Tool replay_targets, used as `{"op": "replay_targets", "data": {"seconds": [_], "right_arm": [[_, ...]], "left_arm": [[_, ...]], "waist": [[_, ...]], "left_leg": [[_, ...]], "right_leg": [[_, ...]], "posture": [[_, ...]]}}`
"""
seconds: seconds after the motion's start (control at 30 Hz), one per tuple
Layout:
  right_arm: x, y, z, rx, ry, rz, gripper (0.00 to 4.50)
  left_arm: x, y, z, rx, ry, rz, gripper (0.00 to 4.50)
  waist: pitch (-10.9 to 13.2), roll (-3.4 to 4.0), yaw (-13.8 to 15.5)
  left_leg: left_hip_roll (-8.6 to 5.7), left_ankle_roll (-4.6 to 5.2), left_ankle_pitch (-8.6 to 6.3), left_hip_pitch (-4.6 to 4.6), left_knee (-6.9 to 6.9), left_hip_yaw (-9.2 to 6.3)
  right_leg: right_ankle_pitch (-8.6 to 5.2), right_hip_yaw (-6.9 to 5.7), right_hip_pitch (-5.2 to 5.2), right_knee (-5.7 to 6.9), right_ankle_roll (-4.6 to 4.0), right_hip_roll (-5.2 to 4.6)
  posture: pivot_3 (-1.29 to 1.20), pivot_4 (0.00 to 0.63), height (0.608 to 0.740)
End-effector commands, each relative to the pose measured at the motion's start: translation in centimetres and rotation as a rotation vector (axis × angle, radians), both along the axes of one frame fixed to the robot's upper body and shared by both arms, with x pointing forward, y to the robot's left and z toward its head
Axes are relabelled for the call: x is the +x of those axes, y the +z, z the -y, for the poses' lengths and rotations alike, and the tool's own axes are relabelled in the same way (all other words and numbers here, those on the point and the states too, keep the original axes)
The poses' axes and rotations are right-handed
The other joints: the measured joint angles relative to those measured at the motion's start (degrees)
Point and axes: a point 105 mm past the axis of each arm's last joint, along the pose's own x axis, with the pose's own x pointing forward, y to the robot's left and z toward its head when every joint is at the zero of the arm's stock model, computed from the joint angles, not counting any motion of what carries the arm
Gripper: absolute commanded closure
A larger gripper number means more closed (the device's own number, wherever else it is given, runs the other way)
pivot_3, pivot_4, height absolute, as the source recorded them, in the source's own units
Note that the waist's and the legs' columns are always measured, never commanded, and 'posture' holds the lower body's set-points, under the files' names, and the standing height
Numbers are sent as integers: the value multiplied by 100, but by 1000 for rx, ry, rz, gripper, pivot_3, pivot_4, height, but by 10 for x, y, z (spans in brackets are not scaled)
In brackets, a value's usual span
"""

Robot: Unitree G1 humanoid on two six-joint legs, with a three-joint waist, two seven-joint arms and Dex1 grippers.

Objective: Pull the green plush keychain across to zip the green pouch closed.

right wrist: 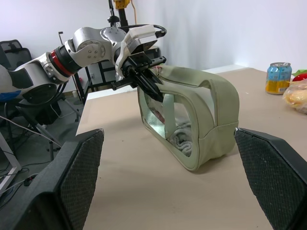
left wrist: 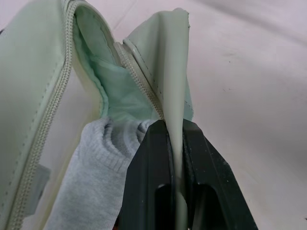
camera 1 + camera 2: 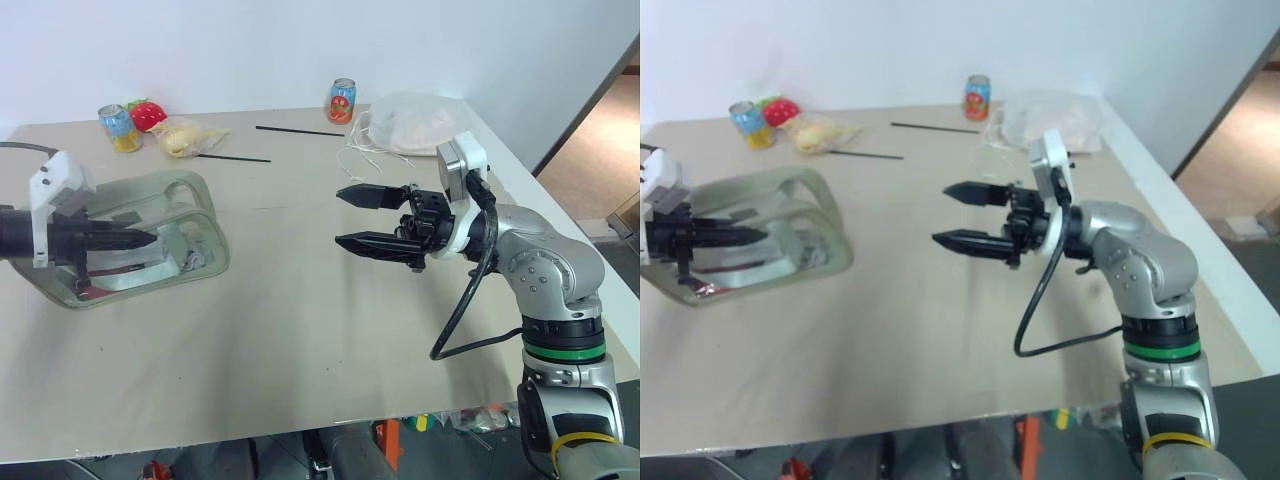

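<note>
1. Beige worktop (image 3: 300, 330): green pouch (image 3: 190, 215) sits at our left.
2. Left tool (image 2: 176, 143) pinches its strap; right tool (image 3: 372, 220) hangs spread.
3. Keychain's hidden, so we might tug fabric instead.

The left gripper (image 3: 150, 238) was clamped shut, its two black fingers (image 2: 144, 191) pressed together on a thin flap of the green pouch (image 1: 211, 120), pointing toward the right arm. The right gripper (image 3: 350, 218) hung level with its jaws spread wide, empty, aimed back at the left gripper.
</note>
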Motion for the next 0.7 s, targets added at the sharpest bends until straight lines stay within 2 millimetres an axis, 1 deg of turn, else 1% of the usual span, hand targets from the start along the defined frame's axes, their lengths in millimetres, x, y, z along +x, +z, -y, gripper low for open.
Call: {"op": "replay_targets", "data": {"seconds": [0.03,0.17,0.3,0.43,0.63,0.7], "right_arm": [[-4,17,3,11,-2,72,0],[0,23,13,-5,-40,102,0],[5,30,25,-33,-82,139,0],[7,34,32,-55,-99,165,0],[7,39,31,-70,-85,190,0],[6,38,30,-73,-79,192,0]], "left_arm": [[2,10,13,43,-58,39,4484],[5,16,41,37,-154,71,4484],[3,19,82,17,-290,90,4484],[-1,20,113,-9,-391,98,4484],[7,11,162,-39,-496,91,4484],[8,5,170,-38,-513,86,4484]], "waist": [[0,0,6],[-1,-1,48],[-2,-3,83],[-3,-5,97],[-3,-5,110],[-3,-5,106]], "left_leg": [[0,0,0,0,1,0],[-8,0,0,0,5,-3],[-20,0,0,-5,13,-1],[-33,1,0,-12,14,6],[-33,3,2,-3,18,6],[-33,4,2,0,20,6]], "right_leg": [[0,0,1,0,1,0],[2,-1,6,0,3,-4],[4,4,6,-2,6,-8],[4,21,8,-3,9,-17],[10,25,15,-1,17,-18],[11,26,19,-1,19,-17]], "posture": [[0,150,740],[0,150,740],[0,150,740],[0,150,740],[0,150,740],[0,150,740]]}}
